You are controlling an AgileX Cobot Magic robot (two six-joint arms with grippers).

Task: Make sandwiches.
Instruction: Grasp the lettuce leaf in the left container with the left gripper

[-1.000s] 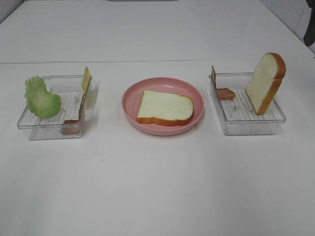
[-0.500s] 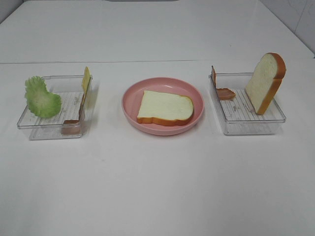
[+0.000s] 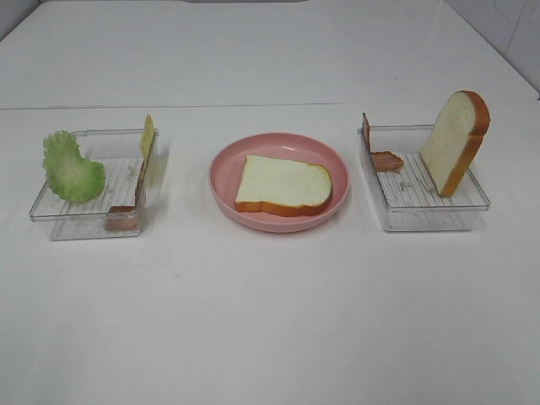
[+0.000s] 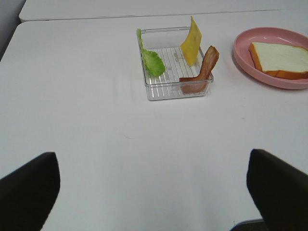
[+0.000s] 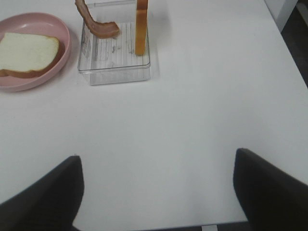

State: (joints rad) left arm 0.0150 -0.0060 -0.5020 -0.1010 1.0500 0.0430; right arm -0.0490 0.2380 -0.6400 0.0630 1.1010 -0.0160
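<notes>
Of the left pincer (image 4: pixel 153 190), two fingers (image 4: pixel 29 192) showed as flat black, matte wedges with rounded corners. The right pincer (image 5: pixel 159 190) had fingers (image 5: pixel 43 197) of the same dull black, their edges smooth and slightly blurred.

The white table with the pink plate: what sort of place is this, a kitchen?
Probably a robot test bench, not a kitchen: a plain white table, toy lettuce and bacon sorted into two clear trays, and one bread slice on a pink plate.
</notes>
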